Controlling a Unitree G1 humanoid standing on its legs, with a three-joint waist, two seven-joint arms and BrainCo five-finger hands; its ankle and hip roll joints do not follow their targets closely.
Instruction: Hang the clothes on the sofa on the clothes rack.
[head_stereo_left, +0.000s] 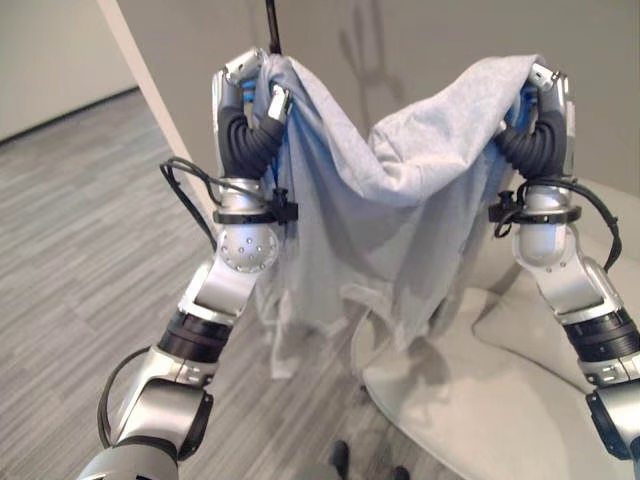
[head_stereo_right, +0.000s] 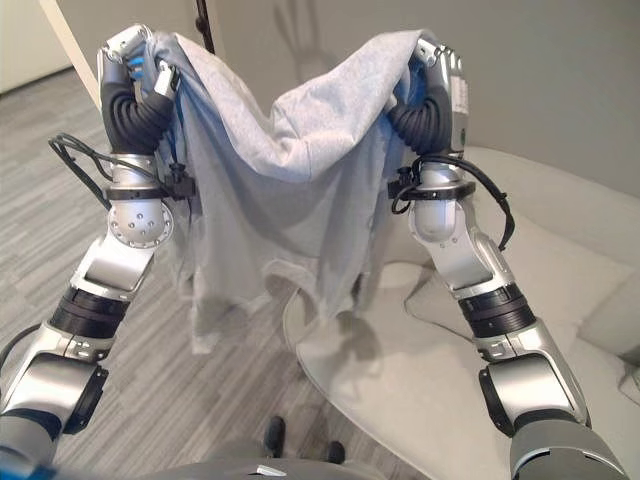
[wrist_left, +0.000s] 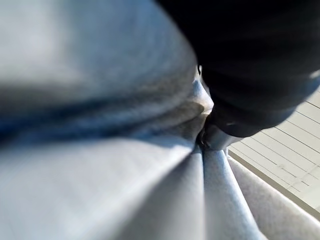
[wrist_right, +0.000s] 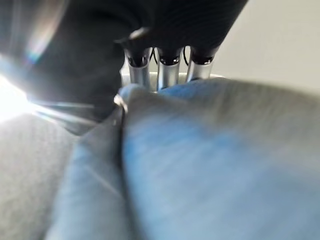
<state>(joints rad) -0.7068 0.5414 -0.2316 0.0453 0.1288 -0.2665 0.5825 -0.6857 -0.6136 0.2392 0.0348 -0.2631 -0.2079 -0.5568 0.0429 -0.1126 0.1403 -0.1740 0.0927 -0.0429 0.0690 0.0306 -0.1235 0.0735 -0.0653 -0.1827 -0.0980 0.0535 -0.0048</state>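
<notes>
Light grey garment (head_stereo_left: 400, 190) held aloft, sagging mid-span, hem dangling above floor and sofa (head_stereo_right: 560, 300) edge.

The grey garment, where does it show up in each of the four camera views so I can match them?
Left eye view: grey garment hangs centre, stretched between the raised left hand and right hand.
Right eye view: centre-left, sagging between both hands.
Left wrist view: cloth bunched close against the hand's dark cover.
Right wrist view: cloth lies over the hand's silver fingers.
Shared landmark: the pale sofa, lower right in both eye views.
</notes>
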